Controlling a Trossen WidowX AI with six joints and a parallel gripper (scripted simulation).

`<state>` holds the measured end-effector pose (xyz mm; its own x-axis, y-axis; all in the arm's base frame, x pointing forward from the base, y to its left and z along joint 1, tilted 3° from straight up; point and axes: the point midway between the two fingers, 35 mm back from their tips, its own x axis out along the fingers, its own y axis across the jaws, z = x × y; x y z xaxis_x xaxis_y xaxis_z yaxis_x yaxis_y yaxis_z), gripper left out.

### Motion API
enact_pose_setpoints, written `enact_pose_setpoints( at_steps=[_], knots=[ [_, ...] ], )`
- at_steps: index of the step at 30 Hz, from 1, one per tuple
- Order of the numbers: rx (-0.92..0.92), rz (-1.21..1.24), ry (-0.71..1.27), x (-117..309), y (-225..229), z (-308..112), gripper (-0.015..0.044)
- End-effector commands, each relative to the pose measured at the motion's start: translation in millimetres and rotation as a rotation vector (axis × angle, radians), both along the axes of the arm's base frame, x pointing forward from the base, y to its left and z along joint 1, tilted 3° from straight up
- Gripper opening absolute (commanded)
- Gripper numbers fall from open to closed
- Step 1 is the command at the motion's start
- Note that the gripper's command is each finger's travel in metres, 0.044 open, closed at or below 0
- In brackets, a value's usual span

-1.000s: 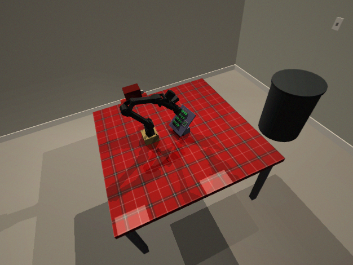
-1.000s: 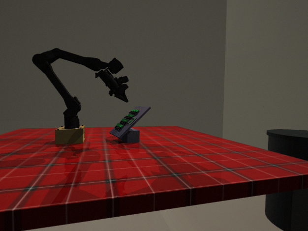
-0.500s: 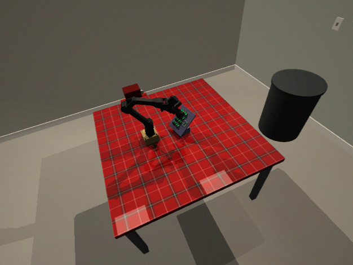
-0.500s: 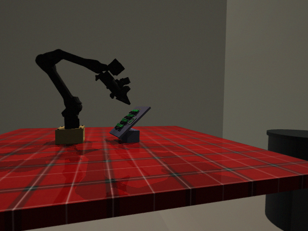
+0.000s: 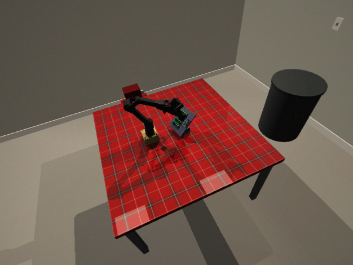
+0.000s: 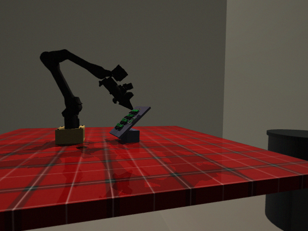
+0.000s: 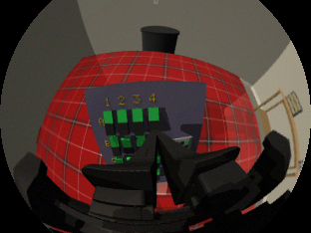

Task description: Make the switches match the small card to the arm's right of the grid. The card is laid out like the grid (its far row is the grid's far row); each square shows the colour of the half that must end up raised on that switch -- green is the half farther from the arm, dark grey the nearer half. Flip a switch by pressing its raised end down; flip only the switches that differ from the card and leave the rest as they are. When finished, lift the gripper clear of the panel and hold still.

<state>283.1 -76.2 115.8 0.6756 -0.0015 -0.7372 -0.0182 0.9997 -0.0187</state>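
Right now, your closed gripper points down at the slanted switch panel

Your black, angular parallel-jaw gripper (image 5: 182, 115) (image 6: 132, 108) (image 7: 155, 132) has its jaws shut tip to tip, with nothing between them. You have it angled down over the slate-purple, flat rectangular panel (image 5: 180, 131) (image 6: 144, 109) (image 7: 191, 97), its tips at the upper part of the switch grid in the exterior view (whether they actually touch a switch is hard to say from here).

The panel leans on a blue-grey block (image 5: 186, 131) (image 6: 134, 135), out in front of the arm's yellow, box-shaped base (image 5: 154, 140) (image 6: 70, 136). Both stand on the table with the red plaid top (image 5: 216, 159) (image 6: 154, 174) (image 7: 65, 149).

In your wrist view, the green-and-dark rocker switches (image 7: 137, 116) sit under yellow numerals 1 to 4, the row marked A showing whole. Your fingers hide much of the rows below it. The small pattern card (image 7: 184, 142) is on the panel to the right of the grid, partly covered by the gripper, so you can't read all its squares.

Off beyond the table, you have a dark, lidded cylindrical bin (image 5: 290, 108) (image 6: 286, 174) (image 7: 159, 40).
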Motion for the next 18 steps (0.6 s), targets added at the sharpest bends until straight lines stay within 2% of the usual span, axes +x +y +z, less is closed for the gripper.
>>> enact_pose_setpoints(
  at_steps=[1, 18],
  knots=[
    [0.002, -0.005, 0.005, 1.7, -0.1, -5.2, 0.0000],
    [0.002, -0.005, 0.004, 8.6, -0.1, -13.1, 0.0000]
  ],
)
